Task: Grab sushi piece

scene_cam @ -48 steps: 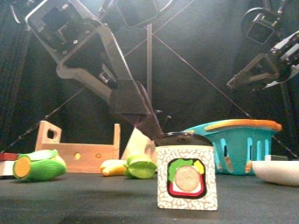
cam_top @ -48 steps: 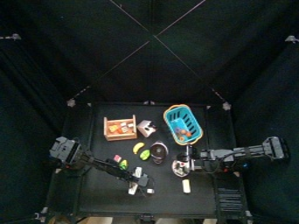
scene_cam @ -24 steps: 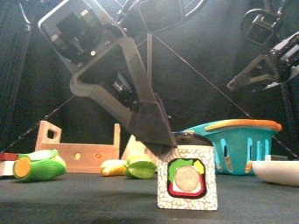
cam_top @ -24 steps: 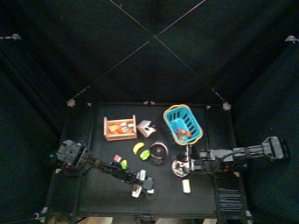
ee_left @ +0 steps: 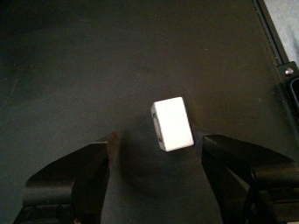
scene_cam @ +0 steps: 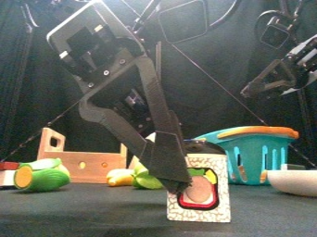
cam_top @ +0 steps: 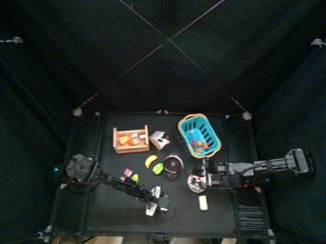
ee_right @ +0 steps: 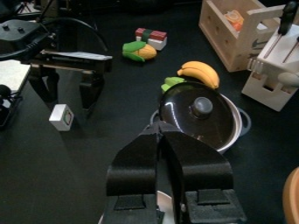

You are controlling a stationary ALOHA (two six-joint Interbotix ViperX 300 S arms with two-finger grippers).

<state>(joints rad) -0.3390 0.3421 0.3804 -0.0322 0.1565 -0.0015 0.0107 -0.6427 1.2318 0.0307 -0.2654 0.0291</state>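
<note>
Left wrist view: shows the sushi piece [ee_left: 172, 123] as a small white block standing alone on the bare black bench [ee_left: 70, 61], between the two jaws of the left end effector [ee_left: 163, 145] and slightly ahead of them. Shows those jaws spread wide, flanking the block and gripping nothing.

Handling, as a judgement: treat as a light, stiff toy with smooth, probably slippery faces. Expect it to tip or skid if one jaw arrives first, since it stands on a narrow base. Take hold across the two broad flat faces, low on the body, with both jaws meeting it together. Avoid pinching corners.

Front view: adds what the wrist camera cannot, namely the decorated face of the block, with green, yellow and red filling inside a speckled white border. Shows a jaw overlapping the upper left of the block; cannot settle contact from there.

Right wrist view: gives the side-on relation, with the block low beside the spread jaws. Also shows the right end effector [ee_right: 163, 138] resting with jaws pressed together beside a lidded pot [ee_right: 201, 115].
</note>
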